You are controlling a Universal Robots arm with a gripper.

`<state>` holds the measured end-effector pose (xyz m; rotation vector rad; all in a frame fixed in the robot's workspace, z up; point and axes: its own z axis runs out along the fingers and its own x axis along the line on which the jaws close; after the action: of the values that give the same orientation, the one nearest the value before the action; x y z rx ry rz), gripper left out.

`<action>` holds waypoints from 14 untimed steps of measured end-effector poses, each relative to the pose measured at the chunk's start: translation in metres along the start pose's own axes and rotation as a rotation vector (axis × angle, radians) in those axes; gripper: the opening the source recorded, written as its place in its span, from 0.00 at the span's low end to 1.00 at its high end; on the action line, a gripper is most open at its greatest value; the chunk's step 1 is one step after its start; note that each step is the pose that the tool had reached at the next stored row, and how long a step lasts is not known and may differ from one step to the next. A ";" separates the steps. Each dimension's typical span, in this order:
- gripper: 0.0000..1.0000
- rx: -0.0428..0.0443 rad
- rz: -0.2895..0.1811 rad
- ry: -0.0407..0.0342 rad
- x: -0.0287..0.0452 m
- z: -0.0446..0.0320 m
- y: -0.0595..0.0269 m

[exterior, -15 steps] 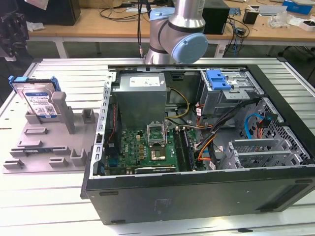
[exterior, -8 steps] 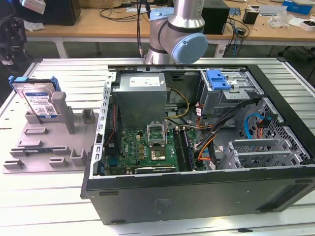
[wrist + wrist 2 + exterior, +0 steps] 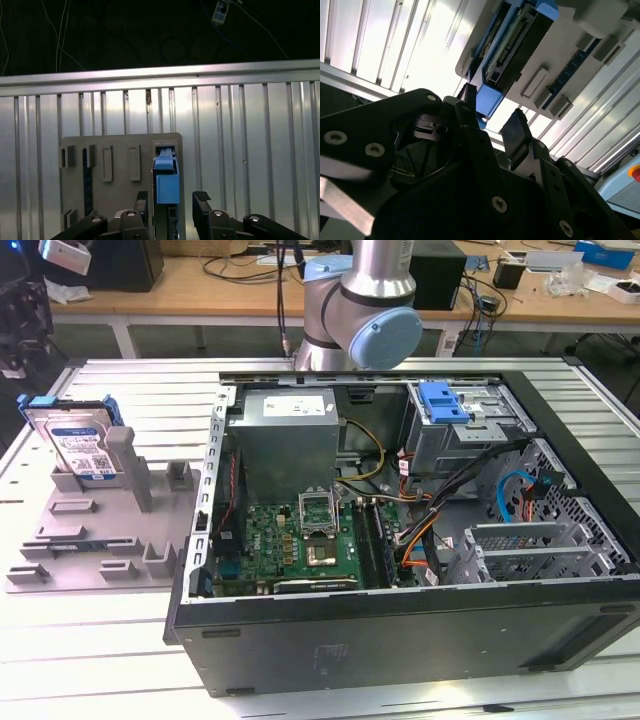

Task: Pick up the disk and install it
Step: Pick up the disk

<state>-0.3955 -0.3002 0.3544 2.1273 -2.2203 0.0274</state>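
- Silver and blue, the disk (image 3: 80, 445) is standing on edge in a slot of a grey fixture (image 3: 90, 540), with its white-and-blue label facing the exterior view.
- That fixture is lying flat on the ribbed aluminium table (image 3: 100, 660), at about nine o'clock from the open computer case (image 3: 400, 630), toward the exterior view's left.
- Black and spread apart, the gripper (image 3: 171, 196) is hanging over the fixture in the first wrist view, grasping nothing.
- Its two fingers (image 3: 201, 202) are flanking the blue carrier end of the disk (image 3: 166, 180), with a gap showing on either side.
- In the second wrist view, the gripper (image 3: 492, 102) is pointing toward the disk (image 3: 512, 45), whose dark connector edge is facing that camera inside the blue frame.
- Inside the case, a grey power-supply box (image 3: 290, 435) is sitting at about eleven o'clock, just beyond the green motherboard (image 3: 290, 540).
- A blue plastic clip (image 3: 443, 402) is sitting on the drive cage at about one o'clock within the case.
- The arm (image 3: 365, 310) is rising behind the case at twelve o'clock.
- A wooden bench (image 3: 200, 290) is running across the background behind it.
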 end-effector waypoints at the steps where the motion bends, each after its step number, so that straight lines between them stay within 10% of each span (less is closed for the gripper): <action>1: 0.48 0.0065 0.000 -0.0004 -0.0001 0.0012 -0.0001; 14: 0.48 0.0140 0.001 0.0000 -0.0005 0.0109 0.0013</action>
<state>-0.3971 -0.3003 0.3436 2.1332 -2.2278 0.0431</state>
